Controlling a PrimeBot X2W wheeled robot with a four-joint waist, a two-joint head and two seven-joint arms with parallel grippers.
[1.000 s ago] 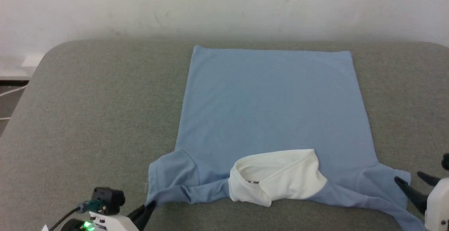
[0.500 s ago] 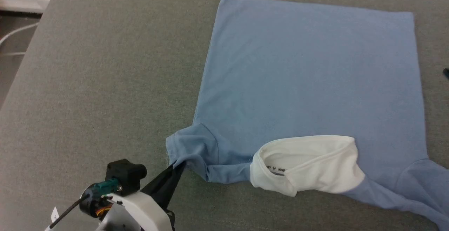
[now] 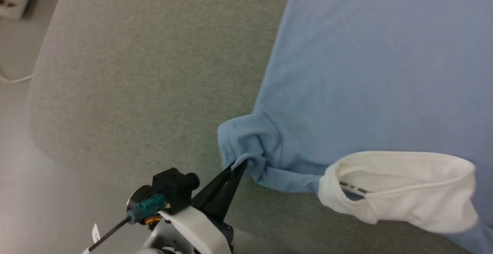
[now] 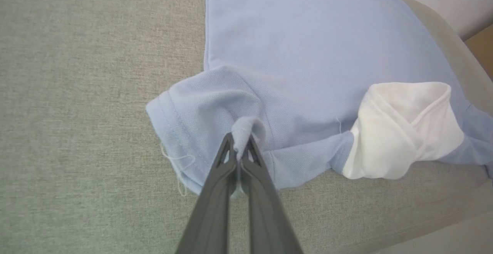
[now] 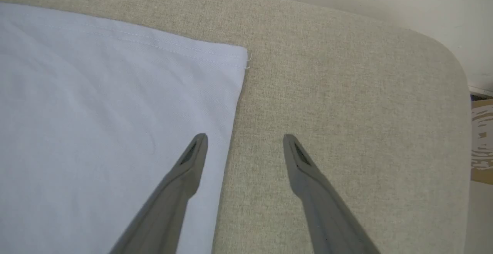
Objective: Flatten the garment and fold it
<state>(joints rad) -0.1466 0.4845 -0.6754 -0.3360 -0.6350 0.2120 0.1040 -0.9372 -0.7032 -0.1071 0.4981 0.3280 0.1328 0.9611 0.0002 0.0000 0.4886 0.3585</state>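
Dark left fingers (image 4: 227,161) clamped on a pinch of bunched sleeve (image 4: 200,107); right fingers (image 5: 192,157) spread wide, empty, either side of the shirt's side edge near a hem corner; light blue short-sleeved polo shirt (image 3: 366,73) lies on grey fabric-covered desk (image 3: 134,73); body flat, sleeve and white collar (image 3: 400,188) rumpled, no fold made yet; long axis runs away from robot, collar near, hem far.

The left gripper (image 4: 239,143), pinching the polo shirt's (image 3: 366,65) sleeve (image 3: 250,138), has drawn it up into a bunch by the padded table's (image 3: 134,73) near edge.
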